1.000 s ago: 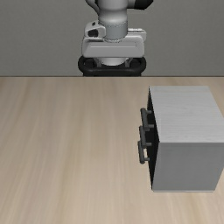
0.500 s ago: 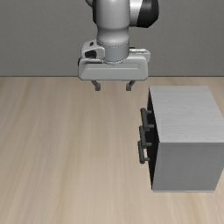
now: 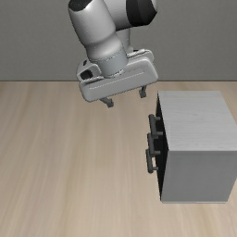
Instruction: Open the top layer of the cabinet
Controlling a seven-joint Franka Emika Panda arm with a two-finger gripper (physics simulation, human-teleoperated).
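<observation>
A grey cabinet (image 3: 197, 143) stands on the table at the exterior view's right, its drawer fronts facing left with dark handles (image 3: 152, 146) stacked along that face. The drawers sit flush with the cabinet body. My gripper (image 3: 126, 98) hangs tilted above the table, up and to the left of the cabinet's top corner. Its two dark fingers (image 3: 110, 104) stand apart with nothing between them, and they touch neither the cabinet nor the handles.
The wooden table (image 3: 65, 167) stretches out bare to the left of and in front of the cabinet. A grey wall (image 3: 28, 37) runs behind the table's far edge. My arm (image 3: 102, 28) rises above the gripper.
The gripper has come down and forward from near the base, tilted sideways and shifted slightly toward the cabinet. Its fingers now show below the hand. The cabinet has not moved.
</observation>
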